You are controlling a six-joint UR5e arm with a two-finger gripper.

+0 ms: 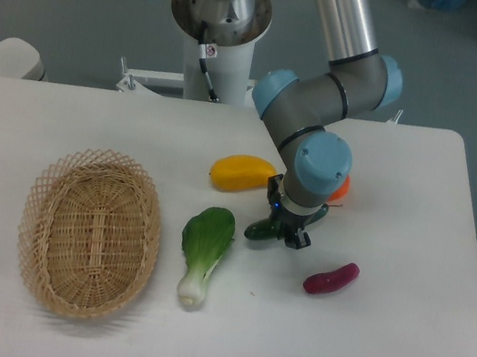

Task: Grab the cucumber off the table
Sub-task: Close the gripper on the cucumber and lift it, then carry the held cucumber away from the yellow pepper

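The cucumber [260,231] is small, dark green and glossy, and lies on the white table [374,350] near its middle. My gripper [289,232] points straight down over the cucumber's middle, with its fingers closed on both sides of it. The cucumber's left end sticks out from the fingers, and its right end shows behind them. It sits at or just above the tabletop; I cannot tell which.
A yellow fruit [241,173] lies just behind the gripper and something orange [340,189] shows behind the wrist. A bok choy [205,248] lies to the left, a magenta-purple vegetable [331,279] to the right. A wicker basket [90,231] stands at the left.
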